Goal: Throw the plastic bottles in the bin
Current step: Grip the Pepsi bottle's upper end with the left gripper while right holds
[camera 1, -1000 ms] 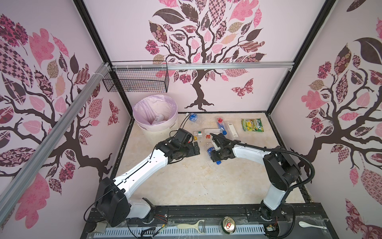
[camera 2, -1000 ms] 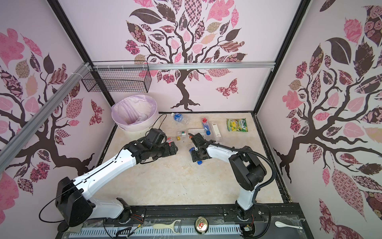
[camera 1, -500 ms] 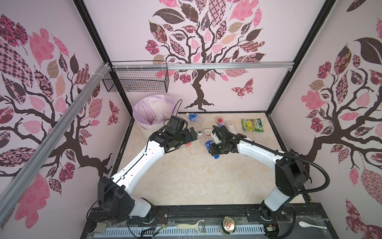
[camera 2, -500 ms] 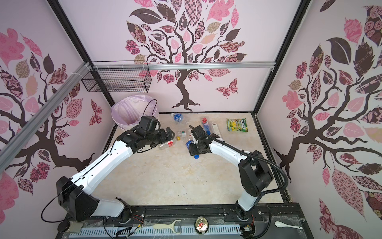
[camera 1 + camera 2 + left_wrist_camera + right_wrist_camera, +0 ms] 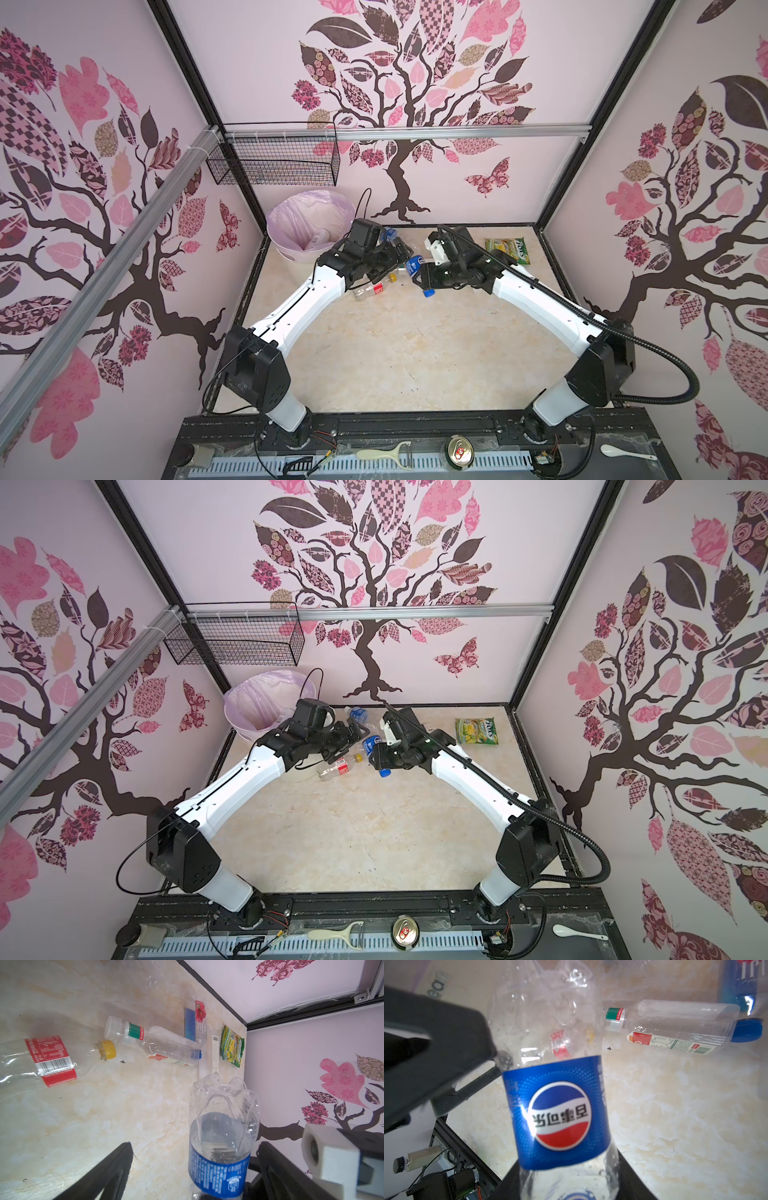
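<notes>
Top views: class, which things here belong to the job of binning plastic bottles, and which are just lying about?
Belongs to the job:
blue-label bottle in the right claw; red-label bottle; bottle by the back wall; bin.

Just lying about:
snack packet; drink can; peeler; spoon; wire basket.

Clear blue-label bottle [image 5: 558,1109] off floor (blue cap); red-label bottle [image 5: 369,291] lies flat nearby; bin [image 5: 286,254], lilac liner, back-left corner.
</notes>
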Motion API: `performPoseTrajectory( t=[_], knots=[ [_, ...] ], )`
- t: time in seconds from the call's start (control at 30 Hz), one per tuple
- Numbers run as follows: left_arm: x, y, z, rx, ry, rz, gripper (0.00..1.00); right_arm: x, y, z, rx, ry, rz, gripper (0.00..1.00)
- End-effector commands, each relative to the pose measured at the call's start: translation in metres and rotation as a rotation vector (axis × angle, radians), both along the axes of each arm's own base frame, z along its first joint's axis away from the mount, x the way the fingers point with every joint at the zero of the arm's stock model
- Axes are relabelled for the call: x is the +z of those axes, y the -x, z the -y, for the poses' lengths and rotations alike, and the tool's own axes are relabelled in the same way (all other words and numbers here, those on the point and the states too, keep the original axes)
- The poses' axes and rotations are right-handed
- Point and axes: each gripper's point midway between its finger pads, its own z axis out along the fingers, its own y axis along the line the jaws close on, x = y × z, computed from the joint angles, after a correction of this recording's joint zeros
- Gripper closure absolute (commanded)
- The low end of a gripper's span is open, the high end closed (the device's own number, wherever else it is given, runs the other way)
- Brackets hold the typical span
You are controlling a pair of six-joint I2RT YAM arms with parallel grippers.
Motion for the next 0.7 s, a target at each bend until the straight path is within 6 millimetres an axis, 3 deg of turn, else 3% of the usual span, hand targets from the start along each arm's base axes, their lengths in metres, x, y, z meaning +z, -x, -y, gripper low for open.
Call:
performPoseTrajectory(
  t=[0.0, 0.43, 0.67],
  knots=[
    [0.029, -0.012, 0.009, -0.002, 0.075, 0.06, 0.02, 0.026, 0.011, -0.003, 0.016, -0.05, 0.011, 0.48],
    [0.018, -0.019, 0.015, -0.011, 0.077, 0.048, 0.02, 0.043, 0.014, -0.014, 0.051, -0.123, 0.024, 0.48],
    [0.014, -0.023, 0.02, -0.019, 0.086, 0.042, 0.11, 0.05, 0.014, -0.016, 0.059, -0.143, 0.038, 0.48]
  ],
)
